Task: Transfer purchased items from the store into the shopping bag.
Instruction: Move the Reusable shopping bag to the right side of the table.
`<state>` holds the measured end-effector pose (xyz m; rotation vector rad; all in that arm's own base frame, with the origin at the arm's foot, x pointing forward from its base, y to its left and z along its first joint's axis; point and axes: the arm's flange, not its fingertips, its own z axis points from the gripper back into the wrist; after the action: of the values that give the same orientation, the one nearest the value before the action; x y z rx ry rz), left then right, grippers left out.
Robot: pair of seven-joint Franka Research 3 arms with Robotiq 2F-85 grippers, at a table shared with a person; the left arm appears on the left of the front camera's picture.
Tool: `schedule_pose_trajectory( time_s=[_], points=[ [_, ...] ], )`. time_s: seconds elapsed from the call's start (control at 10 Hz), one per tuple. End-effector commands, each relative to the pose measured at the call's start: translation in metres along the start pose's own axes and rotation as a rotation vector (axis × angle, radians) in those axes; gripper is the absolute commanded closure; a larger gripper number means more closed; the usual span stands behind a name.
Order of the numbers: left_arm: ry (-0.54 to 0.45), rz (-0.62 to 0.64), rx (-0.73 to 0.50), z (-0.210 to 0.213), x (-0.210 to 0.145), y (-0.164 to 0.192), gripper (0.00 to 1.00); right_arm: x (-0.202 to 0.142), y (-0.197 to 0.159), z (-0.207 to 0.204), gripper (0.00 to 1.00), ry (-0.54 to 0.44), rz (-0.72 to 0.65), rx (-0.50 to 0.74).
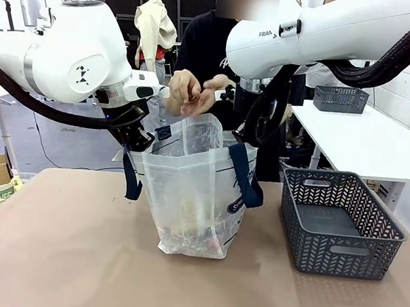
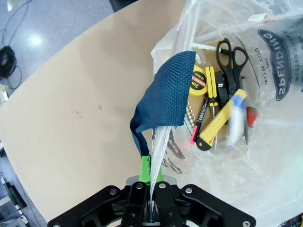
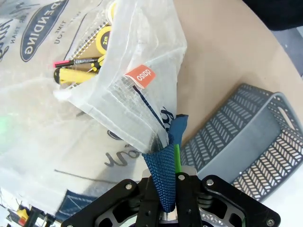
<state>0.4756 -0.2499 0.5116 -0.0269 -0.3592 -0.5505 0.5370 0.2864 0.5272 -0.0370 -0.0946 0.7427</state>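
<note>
While left fingers (image 2: pixel 146 171) and right fingers (image 3: pixel 178 161) clamp shopping bag (image 1: pixel 193 196), tan table (image 1: pixel 67 256) holds basket (image 1: pixel 314 240).

Goods (image 1: pixel 192 235) at the bottom of the shopping bag (image 1: pixel 187 177) are a smear through the plastic, one blue-and-white piece (image 2: pixel 235 125) inside is blurred, and the basket (image 3: pixel 222 127) runs off the picture's edge.
</note>
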Motion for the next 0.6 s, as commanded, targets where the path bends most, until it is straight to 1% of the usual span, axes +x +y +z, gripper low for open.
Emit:
schedule_pose_trajectory(
  time_s=[0.0,0.5],
  points=[
    [0.0,0.0,0.001,0.0002,-0.0002,0.0004,1.0,0.0,-0.0004,0.0,1.0,0.0,0.0,-0.001],
    [0.0,0.0,0.001,0.0002,-0.0002,0.0004,1.0,0.0,-0.0004,0.0,1.0,0.0,0.0,-0.001]
  ],
)
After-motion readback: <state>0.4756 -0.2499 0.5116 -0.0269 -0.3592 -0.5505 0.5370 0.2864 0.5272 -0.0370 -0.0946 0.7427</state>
